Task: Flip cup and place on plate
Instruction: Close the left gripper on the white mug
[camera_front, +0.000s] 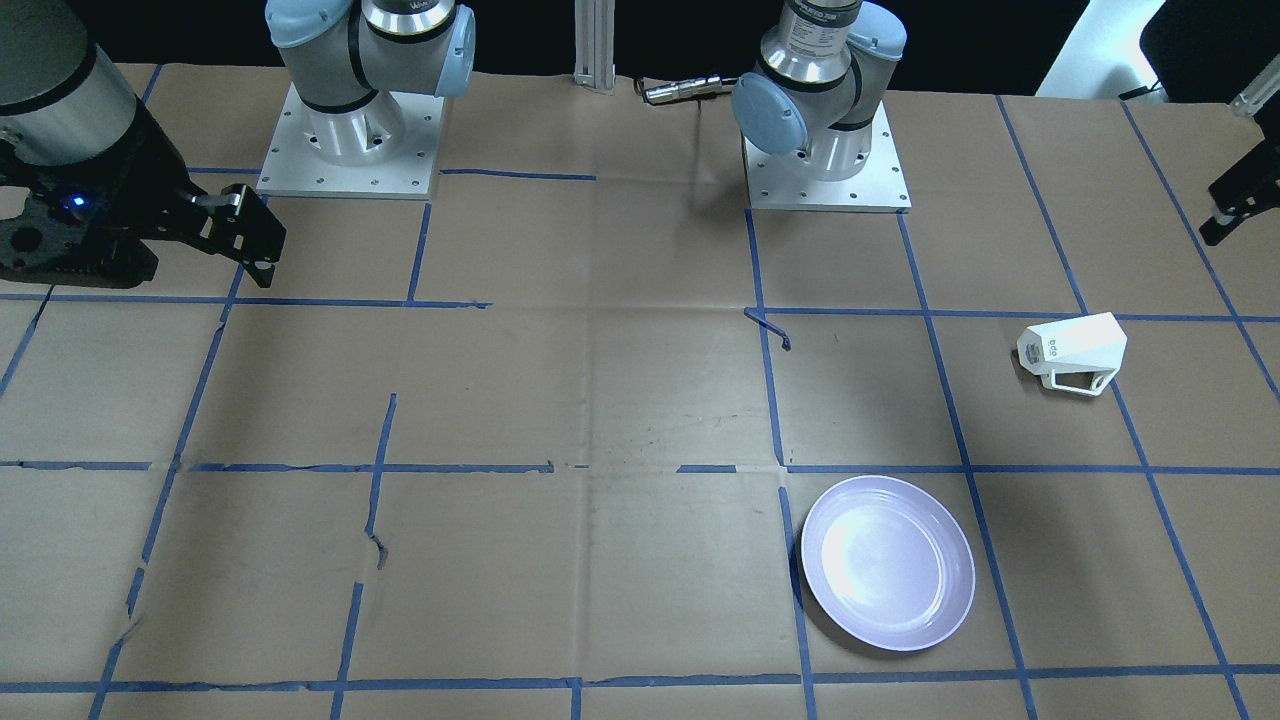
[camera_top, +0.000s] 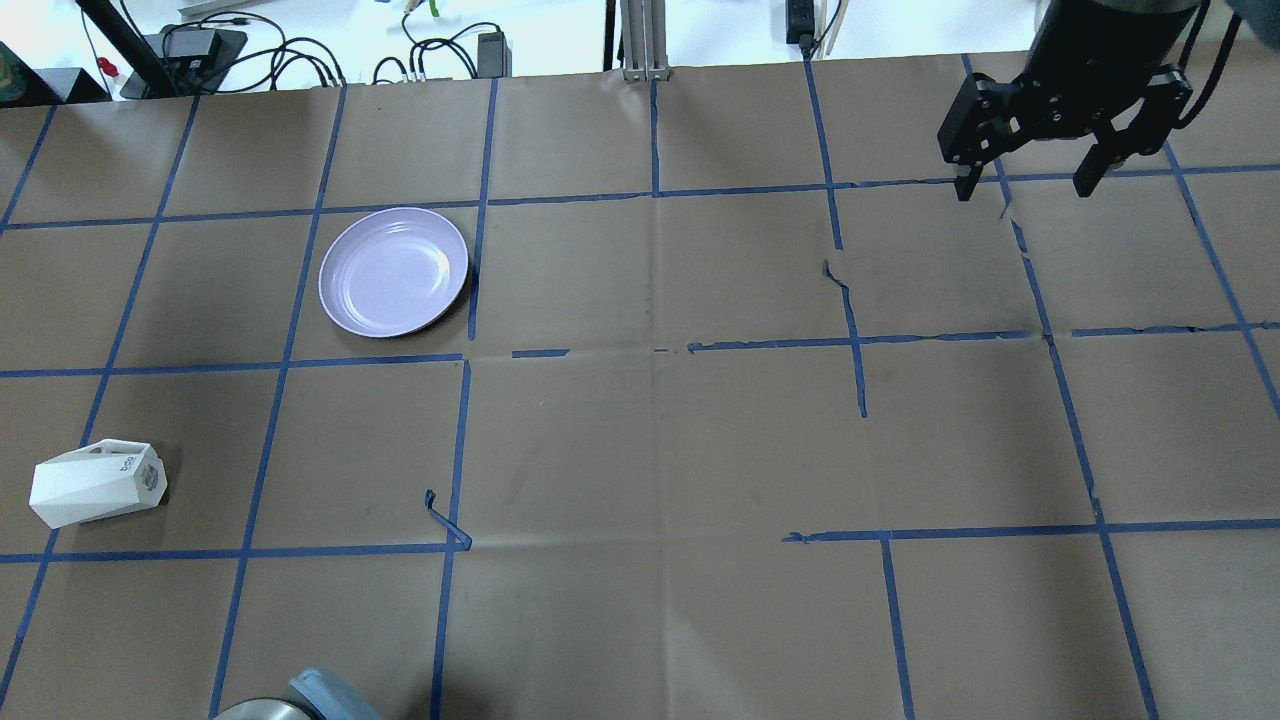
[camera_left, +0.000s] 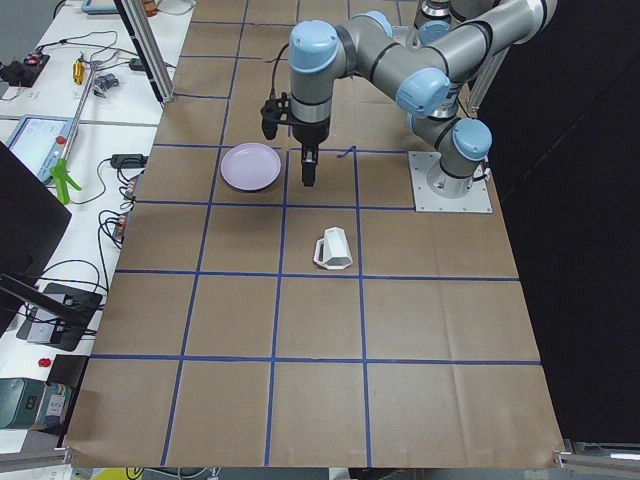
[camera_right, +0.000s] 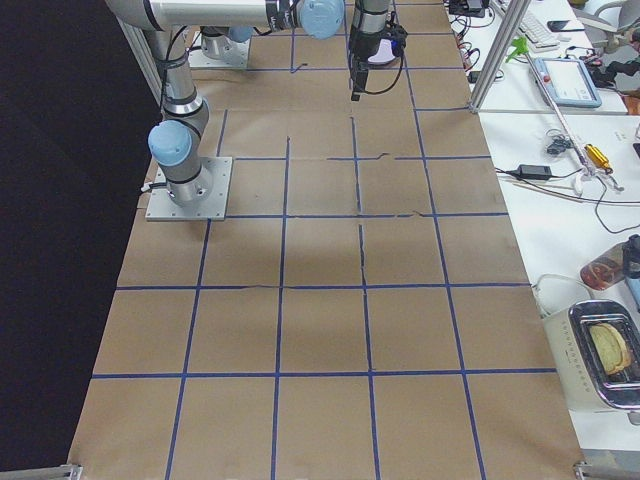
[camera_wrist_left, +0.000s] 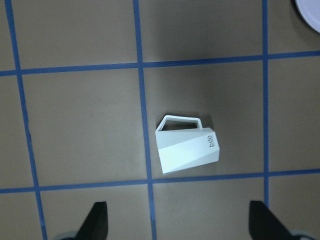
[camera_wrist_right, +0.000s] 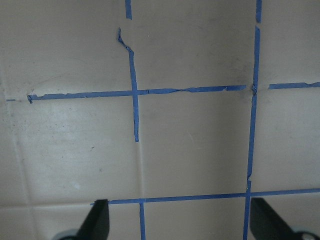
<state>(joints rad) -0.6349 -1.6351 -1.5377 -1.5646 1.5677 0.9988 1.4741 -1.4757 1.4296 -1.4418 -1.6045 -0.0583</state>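
The white faceted cup lies on its side on the paper-covered table, with its open-frame handle resting on the table. It also shows in the overhead view and the left wrist view. The lavender plate stands empty, about one grid square away from the cup. My left gripper is open and hovers high above the cup, touching nothing. My right gripper is open and empty, far from both over the other end of the table.
Brown paper with a blue tape grid covers the table. Both arm bases stand at the robot's edge. Cables and power bricks lie beyond the far edge. A bench with tools runs along the operators' side.
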